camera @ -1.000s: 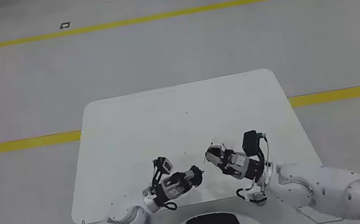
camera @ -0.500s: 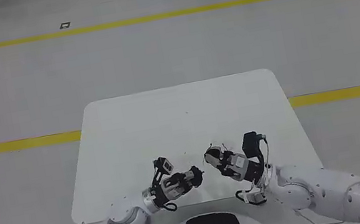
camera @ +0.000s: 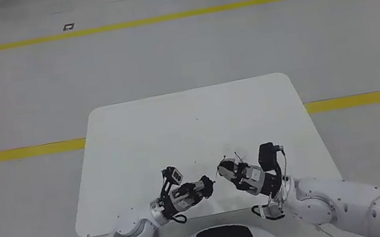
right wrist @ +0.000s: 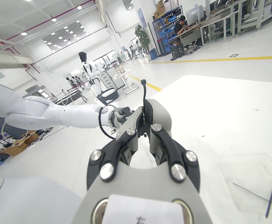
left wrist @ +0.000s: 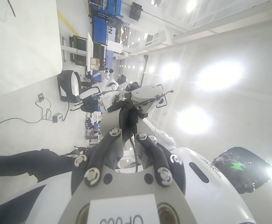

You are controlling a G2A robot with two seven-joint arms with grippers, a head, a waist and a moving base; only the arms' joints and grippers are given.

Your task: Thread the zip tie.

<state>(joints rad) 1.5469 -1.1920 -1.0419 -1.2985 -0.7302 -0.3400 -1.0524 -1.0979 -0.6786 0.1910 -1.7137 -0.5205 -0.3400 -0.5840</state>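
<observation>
A white table [camera: 175, 121] in a bright workshop hall, with both arms low over its near edge. The right gripper [right wrist: 145, 113] is clamped on a black zip tie [right wrist: 145, 95], its pads pinching the strap a little below the square head [right wrist: 143, 81]. The free length stands straight out from between the fingertips. Its long axis runs across the fingers, head outermost, and in the top view it is aimed roughly at the far side of the table, not at the left gripper [left wrist: 127, 112], which is near but apart. That gripper's fingers are pressed together, and whether anything lies between them is hidden. The tail of the tie cannot be made out.

The tie looks light, thin and slick. It is probably stiff over this short stub and springy over any longer run, so a hold close to the working end, as here, should keep it from whipping.
</observation>
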